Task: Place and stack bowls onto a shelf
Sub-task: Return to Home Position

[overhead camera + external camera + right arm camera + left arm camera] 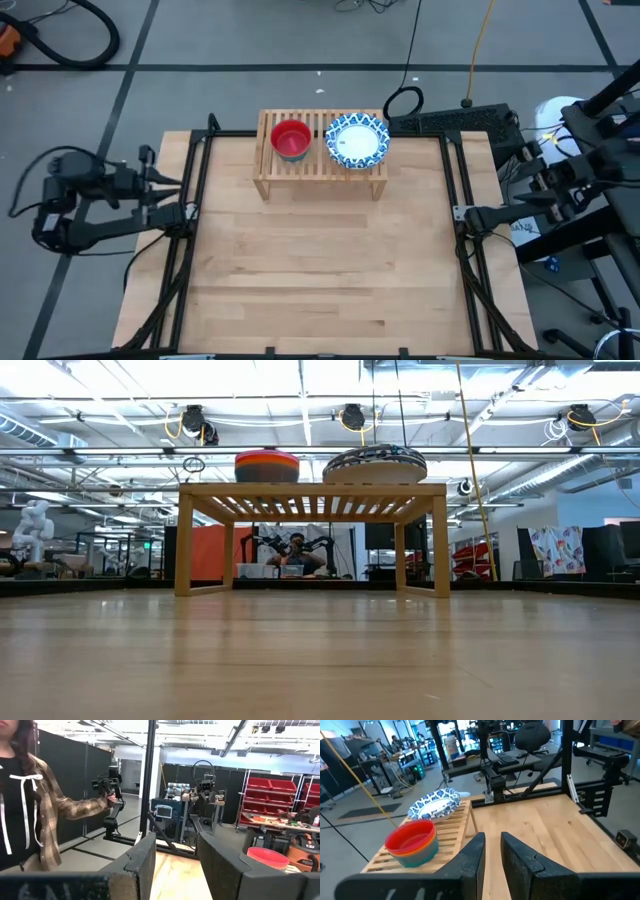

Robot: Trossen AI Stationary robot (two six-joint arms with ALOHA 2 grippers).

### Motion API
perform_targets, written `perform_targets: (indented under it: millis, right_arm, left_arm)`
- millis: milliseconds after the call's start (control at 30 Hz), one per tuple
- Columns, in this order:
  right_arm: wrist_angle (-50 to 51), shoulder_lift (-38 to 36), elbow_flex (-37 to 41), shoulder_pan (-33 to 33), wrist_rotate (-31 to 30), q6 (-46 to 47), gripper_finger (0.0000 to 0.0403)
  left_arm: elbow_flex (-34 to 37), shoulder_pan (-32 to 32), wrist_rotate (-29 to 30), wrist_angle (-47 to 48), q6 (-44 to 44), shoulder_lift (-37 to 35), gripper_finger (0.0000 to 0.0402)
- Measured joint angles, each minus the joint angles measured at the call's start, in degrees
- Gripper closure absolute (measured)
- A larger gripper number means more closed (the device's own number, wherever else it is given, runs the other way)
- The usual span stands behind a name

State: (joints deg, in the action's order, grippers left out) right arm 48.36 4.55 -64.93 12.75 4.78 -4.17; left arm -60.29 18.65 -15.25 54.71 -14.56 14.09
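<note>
The light-wood slatted shelf (pixel 320 172) stands on its short legs at the table's far middle. On its top, to the left, sits a nested stack of small plain bowls (pixel 412 842), red uppermost (pixel 291 138). Beside it on the right sits a stack of blue-patterned bowls (pixel 357 141) (pixel 375 464). My left gripper (pixel 492 857) hovers open at the table's left edge, with only a narrow gap between its fingers and nothing in it. My right gripper (pixel 175 865) hovers partly open at the right edge. Both are well clear of the shelf.
Black frame rails (pixel 190 200) (pixel 462 200) run along the table's left and right edges. The wooden table top (pixel 320 270) in front of the shelf is bare. A person (pixel 25 795) stands at the table's near side, one hand on a dark arm rig.
</note>
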Motion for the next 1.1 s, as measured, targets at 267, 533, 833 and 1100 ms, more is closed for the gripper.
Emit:
perform_targets:
  millis: [267,533,833,1100]
  right_arm:
    - [-4.11,-1.76,6.52,0.00,0.00,-0.30,0.0261]
    - [-8.64,-1.82,11.87,0.00,-0.09,-1.48,0.0261]
    - [-11.06,-3.26,16.38,0.00,-0.15,-2.14,0.0261]
    - [-12.27,-4.36,17.78,0.00,-0.10,-2.47,0.0261]
  left_arm:
    - [9.77,0.00,0.02,-10.59,0.68,0.00,0.0334]
    - [19.15,-0.01,-0.35,-22.02,2.78,0.00,0.0334]
    - [27.28,-0.02,-5.63,-32.40,5.18,0.04,0.0334]
    - [29.71,0.00,-7.31,-35.63,6.76,0.04,0.0334]
